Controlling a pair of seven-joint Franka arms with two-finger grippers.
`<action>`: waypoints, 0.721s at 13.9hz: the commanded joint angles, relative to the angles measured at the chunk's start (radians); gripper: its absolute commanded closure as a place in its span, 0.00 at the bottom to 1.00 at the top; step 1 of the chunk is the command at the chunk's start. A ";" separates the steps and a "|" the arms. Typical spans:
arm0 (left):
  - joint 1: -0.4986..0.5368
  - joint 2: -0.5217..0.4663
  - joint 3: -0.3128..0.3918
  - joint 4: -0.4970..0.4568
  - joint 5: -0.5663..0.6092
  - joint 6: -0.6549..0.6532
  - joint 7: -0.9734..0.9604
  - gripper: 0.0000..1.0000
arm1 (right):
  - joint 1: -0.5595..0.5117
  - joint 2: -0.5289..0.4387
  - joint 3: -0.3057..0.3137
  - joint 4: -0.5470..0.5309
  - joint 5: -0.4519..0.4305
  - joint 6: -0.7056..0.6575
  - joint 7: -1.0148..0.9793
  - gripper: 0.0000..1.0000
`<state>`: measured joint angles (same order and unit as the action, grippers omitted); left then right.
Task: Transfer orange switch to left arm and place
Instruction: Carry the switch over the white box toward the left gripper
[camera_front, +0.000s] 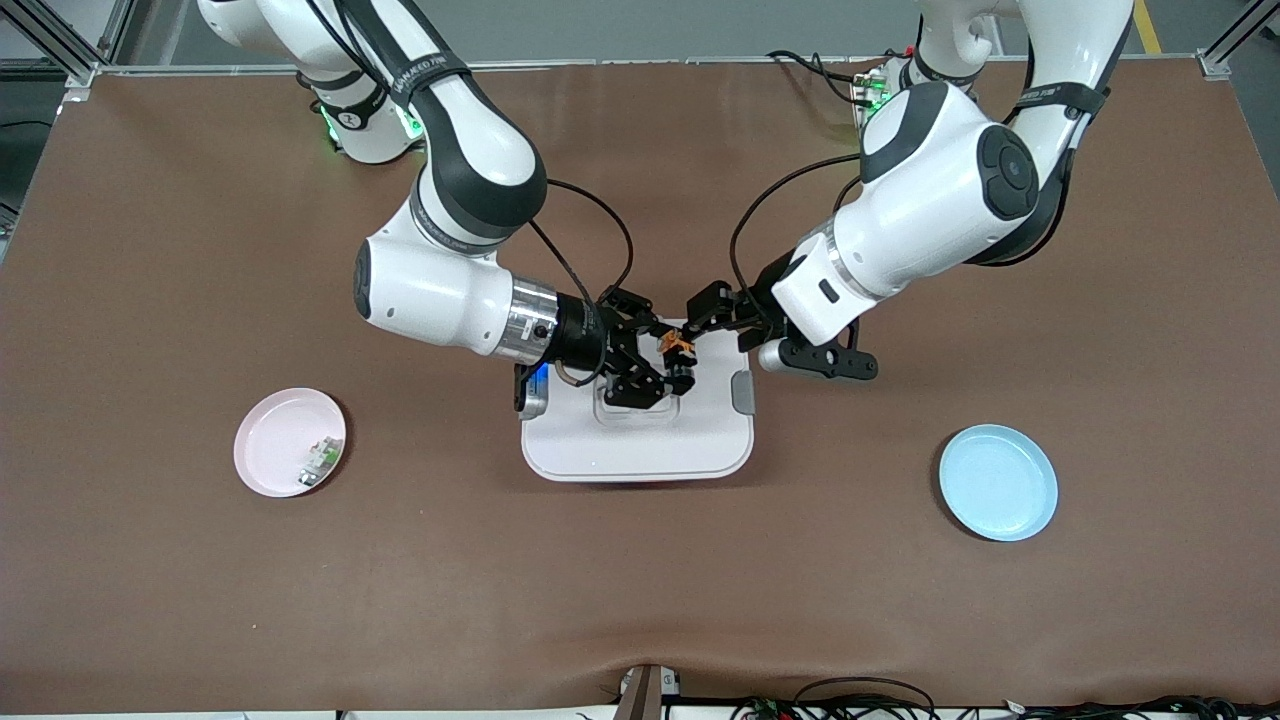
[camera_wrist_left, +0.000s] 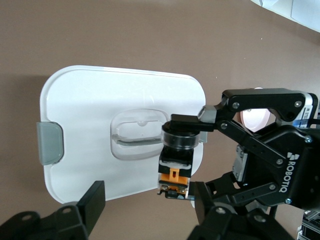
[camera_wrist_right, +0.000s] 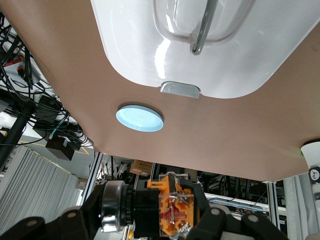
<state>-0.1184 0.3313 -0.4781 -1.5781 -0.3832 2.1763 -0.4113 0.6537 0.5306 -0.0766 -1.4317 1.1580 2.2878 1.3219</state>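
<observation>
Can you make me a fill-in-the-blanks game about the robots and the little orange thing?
1. The right gripper holds the orange switch over the white ____.
2. The small green-and-white part lies on the ____ plate.
3. The blue plate has ____ on it.
4. The left gripper is beside the ____.

Missing words: box; pink; nothing; switch

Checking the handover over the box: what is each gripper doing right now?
Right gripper: shut on the orange switch, over the box.
Left gripper: jaws open around the switch, not gripping.
</observation>
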 joint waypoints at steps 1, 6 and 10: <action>-0.006 -0.003 -0.004 -0.010 -0.025 0.026 0.022 0.21 | 0.003 0.012 -0.005 0.027 0.022 -0.002 0.011 0.77; -0.023 0.034 -0.005 -0.010 -0.023 0.109 0.023 0.22 | 0.004 0.012 -0.005 0.028 0.022 -0.002 0.011 0.77; -0.050 0.052 -0.007 -0.010 -0.020 0.171 0.046 0.27 | 0.004 0.012 -0.005 0.028 0.022 -0.002 0.011 0.77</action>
<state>-0.1604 0.3848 -0.4817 -1.5817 -0.3839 2.3191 -0.3916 0.6537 0.5306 -0.0765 -1.4304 1.1581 2.2878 1.3223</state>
